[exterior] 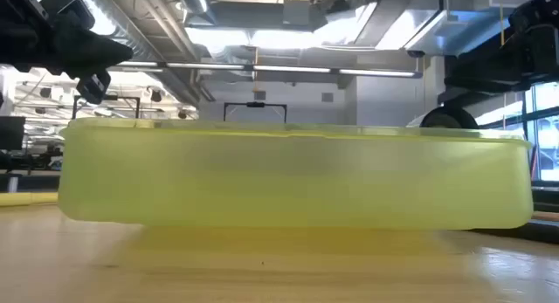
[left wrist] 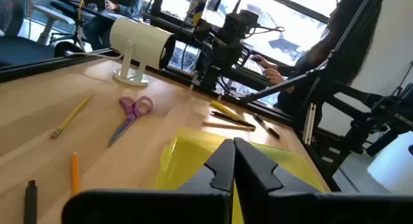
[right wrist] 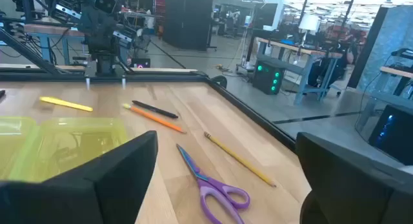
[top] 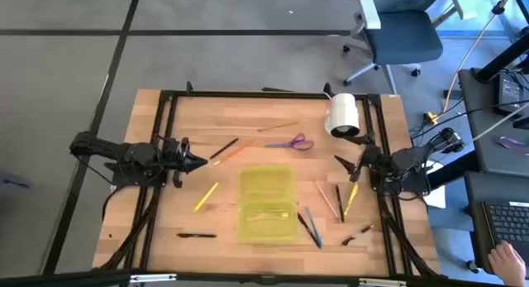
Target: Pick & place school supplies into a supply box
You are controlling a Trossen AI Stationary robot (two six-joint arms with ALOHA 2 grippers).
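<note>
Overhead, the flat translucent yellow-green plastic supply box (top: 267, 203) lies opened at mid-bench, so both arms can reach it; slim pens and pencils (top: 206, 196) lie scattered around it, purple-handled scissors (top: 291, 143) beyond. Level with the wooden bench (exterior: 262, 272), the box wall fills the picture. From the left wrist, the left end effector (left wrist: 233, 161) is pinched narrow, holding nothing. From the right wrist, the right end effector (right wrist: 226, 175) spreads wide, empty, facing the scissors, probably preparing a grasp

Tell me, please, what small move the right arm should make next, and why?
Probably lower the right gripper, whose fingers stand open, onto the yellow pen lying just beside it. The supply box lies open mid-table, and most supplies remain scattered outside it. The left gripper is shut.
</note>
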